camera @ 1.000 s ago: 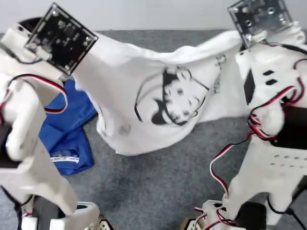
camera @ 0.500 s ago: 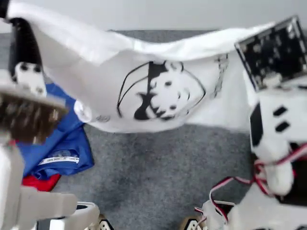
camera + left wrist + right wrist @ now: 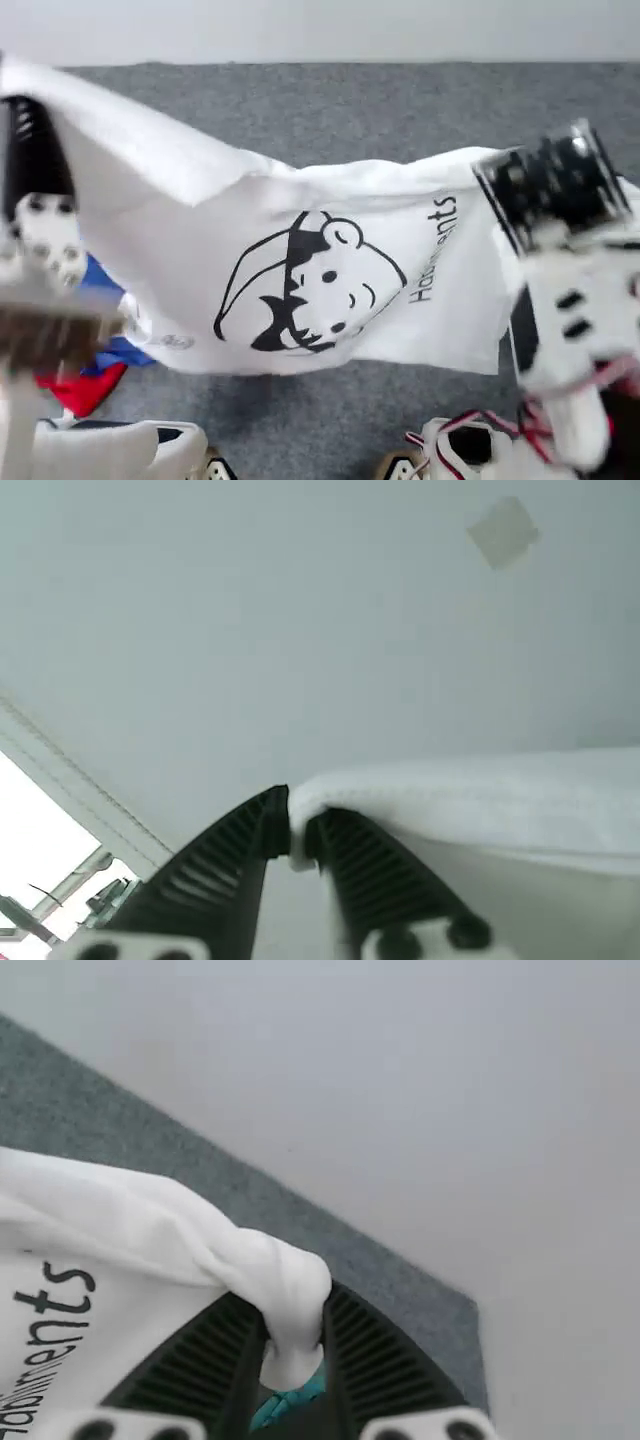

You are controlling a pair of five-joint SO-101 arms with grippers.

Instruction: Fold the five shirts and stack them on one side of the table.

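Left gripper (image 3: 297,825) pinching white shirt (image 3: 330,290) edge; right gripper (image 3: 295,1335) clamped on bunched corner; shirt hangs stretched above grey table (image 3: 400,110); best, likely: even tension, lower flat, clear of blue shirt (image 3: 128,353).

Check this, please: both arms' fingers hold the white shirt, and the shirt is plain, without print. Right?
The left fingers and right fingers do hold the white shirt, but the high view shows a black cartoon face printed on it.

The blue shirt (image 3: 118,353) and what seems a red shirt (image 3: 76,390) are mostly hidden by the white shirt (image 3: 330,270) spread above them.
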